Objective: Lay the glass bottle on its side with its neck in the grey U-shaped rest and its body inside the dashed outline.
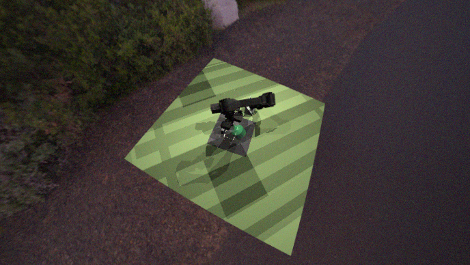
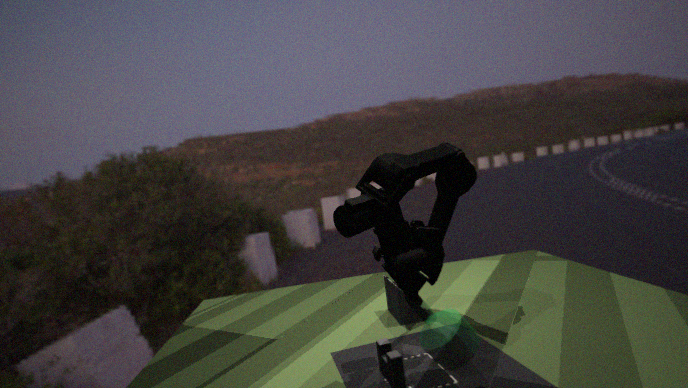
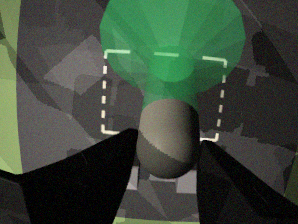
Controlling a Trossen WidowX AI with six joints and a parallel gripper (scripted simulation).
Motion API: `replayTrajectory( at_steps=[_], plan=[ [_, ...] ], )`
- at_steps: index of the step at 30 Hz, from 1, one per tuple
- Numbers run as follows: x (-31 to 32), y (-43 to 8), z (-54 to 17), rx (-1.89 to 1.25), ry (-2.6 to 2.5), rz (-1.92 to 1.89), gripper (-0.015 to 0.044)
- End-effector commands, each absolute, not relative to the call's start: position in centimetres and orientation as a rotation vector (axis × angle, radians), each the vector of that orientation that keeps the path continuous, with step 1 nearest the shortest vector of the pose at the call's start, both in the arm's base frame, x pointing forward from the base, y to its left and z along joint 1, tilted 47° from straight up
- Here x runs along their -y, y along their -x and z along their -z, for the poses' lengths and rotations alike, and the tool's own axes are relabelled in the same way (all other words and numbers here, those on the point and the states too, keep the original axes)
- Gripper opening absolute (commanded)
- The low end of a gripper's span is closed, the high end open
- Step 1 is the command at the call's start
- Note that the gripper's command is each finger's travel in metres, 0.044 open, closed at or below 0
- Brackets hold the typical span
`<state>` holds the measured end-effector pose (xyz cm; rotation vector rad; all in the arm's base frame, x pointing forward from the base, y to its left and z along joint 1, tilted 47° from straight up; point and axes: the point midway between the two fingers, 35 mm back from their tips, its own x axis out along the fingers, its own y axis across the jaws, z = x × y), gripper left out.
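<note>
The green glass bottle (image 1: 238, 130) (image 2: 447, 327) (image 3: 172, 30) is tilted, with its body over the far edge of the dashed outline (image 3: 117, 51) and beyond it in the wrist view. My gripper (image 3: 168, 144) is shut on the bottle at its grey-brown top end, with one dark finger on each side. The grey U-shaped rest (image 2: 390, 360) (image 3: 186, 181) stands on the dark mat, partly hidden behind the bottle's top end in the wrist view. The bottle appears raised above the mat; the exact gap under its base cannot be told.
The dark square mat (image 1: 246, 150) (image 2: 345, 357) lies on the green striped table top (image 1: 283, 218). A dark upright panel (image 2: 397, 302) stands behind the mat, close to the arm. Broad shadows cross the table and mat, and the light is dim.
</note>
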<state>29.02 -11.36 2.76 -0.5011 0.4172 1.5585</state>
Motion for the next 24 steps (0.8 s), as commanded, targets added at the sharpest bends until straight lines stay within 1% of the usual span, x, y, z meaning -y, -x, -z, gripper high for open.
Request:
replayTrajectory(
  at_steps=[1,24],
  plan=[
    [11.7,-29.2,-1.9,-0.417,0.508,-1.560,0.0101],
    [12.3,-29.3,-0.3,-0.421,0.475,-1.552,0.0101]
  ],
)
